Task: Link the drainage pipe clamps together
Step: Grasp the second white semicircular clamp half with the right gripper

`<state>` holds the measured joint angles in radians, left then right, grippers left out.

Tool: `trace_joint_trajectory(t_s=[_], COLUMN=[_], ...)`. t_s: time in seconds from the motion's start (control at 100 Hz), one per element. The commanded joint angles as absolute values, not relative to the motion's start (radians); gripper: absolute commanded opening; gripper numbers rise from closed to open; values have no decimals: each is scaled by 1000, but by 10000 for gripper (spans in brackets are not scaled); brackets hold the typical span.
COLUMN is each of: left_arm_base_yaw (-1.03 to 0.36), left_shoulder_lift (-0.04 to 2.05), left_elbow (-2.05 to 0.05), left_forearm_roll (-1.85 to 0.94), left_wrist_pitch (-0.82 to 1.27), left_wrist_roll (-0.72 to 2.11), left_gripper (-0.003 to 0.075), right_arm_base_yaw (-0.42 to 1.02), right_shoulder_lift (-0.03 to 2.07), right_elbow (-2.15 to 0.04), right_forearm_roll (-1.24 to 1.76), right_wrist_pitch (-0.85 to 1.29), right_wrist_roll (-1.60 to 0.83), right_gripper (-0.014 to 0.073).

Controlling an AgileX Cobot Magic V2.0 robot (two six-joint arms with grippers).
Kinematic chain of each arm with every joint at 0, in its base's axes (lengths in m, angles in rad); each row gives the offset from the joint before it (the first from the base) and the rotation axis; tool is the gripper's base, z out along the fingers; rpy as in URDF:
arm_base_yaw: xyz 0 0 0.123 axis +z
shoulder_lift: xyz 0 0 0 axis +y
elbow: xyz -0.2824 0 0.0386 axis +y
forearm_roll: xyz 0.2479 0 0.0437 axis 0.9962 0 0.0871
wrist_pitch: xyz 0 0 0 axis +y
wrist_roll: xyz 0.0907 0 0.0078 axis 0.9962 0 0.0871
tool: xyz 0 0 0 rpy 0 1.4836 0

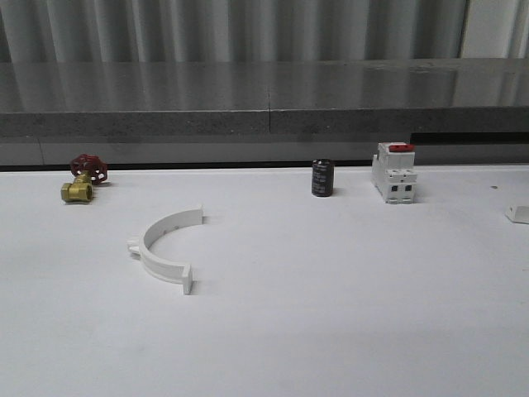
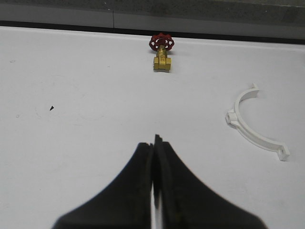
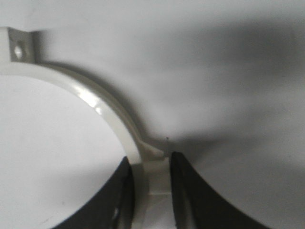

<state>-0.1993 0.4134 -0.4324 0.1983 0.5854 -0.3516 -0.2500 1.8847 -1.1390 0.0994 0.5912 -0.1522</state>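
One white drainage pipe clamp [image 1: 161, 248] lies flat on the white table left of centre, its open side facing right. The left wrist view also takes in this clamp [image 2: 257, 126], off to one side of my left gripper [image 2: 154, 143], which is shut with nothing between its black fingers and hangs over bare table. My right gripper [image 3: 150, 164] is shut on a second clamp [image 3: 95, 95], its fingers pressing the band at the small side tab. That clamp's arc curves away to an end flange [image 3: 19, 47] with a hole.
Along the back of the table stand a brass valve with a red handwheel [image 1: 83, 178], a small black cylinder [image 1: 322, 178] and a white boxy breaker with a red switch [image 1: 394, 172]. A small white piece [image 1: 517, 213] shows at the right edge. A grey ledge runs behind.
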Motion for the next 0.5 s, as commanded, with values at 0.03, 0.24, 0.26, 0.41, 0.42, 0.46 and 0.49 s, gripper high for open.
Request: trace_joint_trajectory(t_s=[0.03,0.24,0.26,0.41,0.42,0.46,0.49], left_arm_base_yaw=[-198,-198,-198,-198,-198,-198,-198], left_shoulder_lift=[418,418,418,418,418,418,418], left_elbow=[-457,-457,-457,-457,-457,-457,-457], left_forearm_roll=[209,209,209,209,209,209,209], left_wrist_pitch=[509,509,509,509,509,509,509], left_wrist_roll=[-349,-349,-349,-349,-349,-349,-349], left_gripper=[-20,-21,-20,-20,-20,-21,-20], right_arm_base_yaw=[-257,-261,-261,-237,-235,-214,-204], right_shoulder_lift=[1842,1842,1842,1819,1817,1802,1794], right_elbow=[-1167,-1167,-1168,-1206,-1210,-1232,-1242], right_forearm_roll=[107,107,107,127,127,129,129], right_wrist_pitch=[579,580,586,627,631,663,678], right_wrist_roll=[-160,-160,-160,-159,-156,-141,-127], right_gripper=[54,41,41,41,41,41,41])
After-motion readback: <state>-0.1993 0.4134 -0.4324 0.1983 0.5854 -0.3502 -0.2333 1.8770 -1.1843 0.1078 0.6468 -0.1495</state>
